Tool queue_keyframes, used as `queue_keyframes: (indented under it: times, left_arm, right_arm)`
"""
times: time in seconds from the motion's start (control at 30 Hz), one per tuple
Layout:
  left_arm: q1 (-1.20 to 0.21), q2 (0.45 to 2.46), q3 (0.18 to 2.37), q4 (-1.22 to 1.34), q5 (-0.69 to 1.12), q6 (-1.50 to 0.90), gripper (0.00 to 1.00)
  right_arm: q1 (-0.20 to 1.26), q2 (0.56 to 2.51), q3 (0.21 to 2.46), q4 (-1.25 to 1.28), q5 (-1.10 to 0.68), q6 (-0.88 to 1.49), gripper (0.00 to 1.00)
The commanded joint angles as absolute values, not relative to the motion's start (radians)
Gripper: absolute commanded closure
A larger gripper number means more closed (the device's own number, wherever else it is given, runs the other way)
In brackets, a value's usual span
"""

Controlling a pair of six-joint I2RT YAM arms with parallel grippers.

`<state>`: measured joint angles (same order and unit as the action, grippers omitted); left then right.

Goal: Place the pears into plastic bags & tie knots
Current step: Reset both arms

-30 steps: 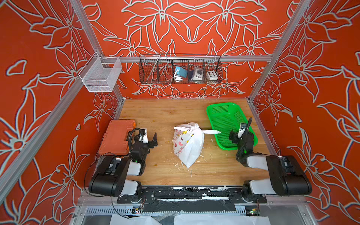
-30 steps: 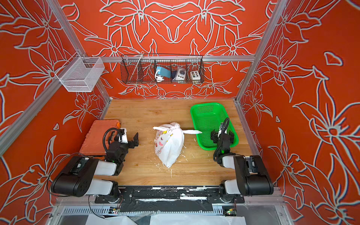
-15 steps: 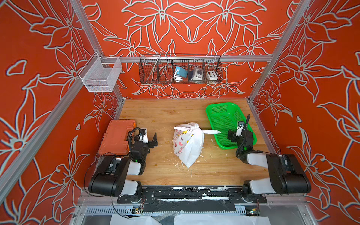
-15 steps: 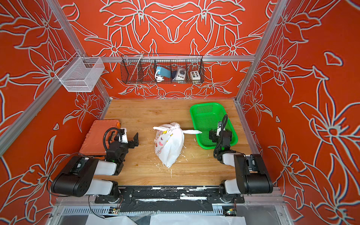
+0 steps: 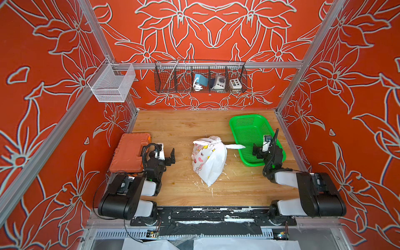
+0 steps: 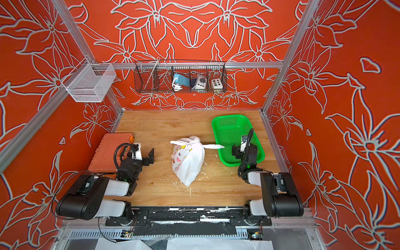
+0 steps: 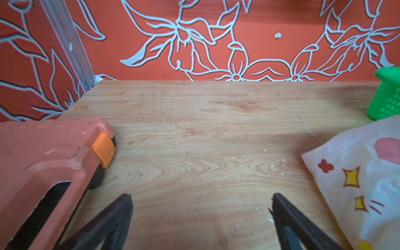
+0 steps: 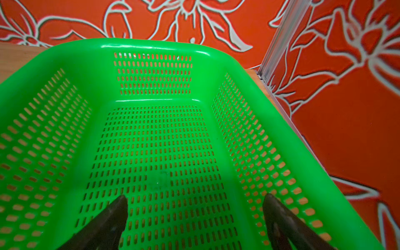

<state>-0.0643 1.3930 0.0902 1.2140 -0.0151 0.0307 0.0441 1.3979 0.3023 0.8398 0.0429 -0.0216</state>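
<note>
The left gripper (image 7: 201,197) stands with its jaws spread wide and nothing between them, low over bare wood of the table (image 5: 184,127). Just to its left lies an orange tool case (image 5: 129,149), and to its right, apart from it, the plastic bag (image 5: 208,160). The right gripper (image 8: 194,197) is likewise spread and holds nothing, poised over the near part of the green basket (image 8: 151,45), which sits at the right edge of the table; whether its fingers touch the mesh floor I cannot tell. The bag stands upright in the middle of the table, bulging, with its printed side turned left. Its handles are drawn into a knot (image 5: 216,140) at the top, and a thin white tail (image 5: 234,146) points right toward the basket. The pears cannot be made out through the film.
</note>
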Motion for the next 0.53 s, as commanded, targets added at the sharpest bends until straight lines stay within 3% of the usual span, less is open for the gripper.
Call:
queue_keyframes:
  times: [0.0, 0.5]
  left_arm:
    - [-0.058, 1.406, 0.117, 1.210, -0.032, 0.034, 0.02]
    - [-0.058, 1.410, 0.124, 1.196, -0.049, 0.029, 0.02]
  right_arm:
    - [0.040, 1.413, 0.335, 0.773, 0.059, -0.024, 0.03]
    - [0.040, 1.414, 0.334, 0.775, 0.061, -0.022, 0.03]
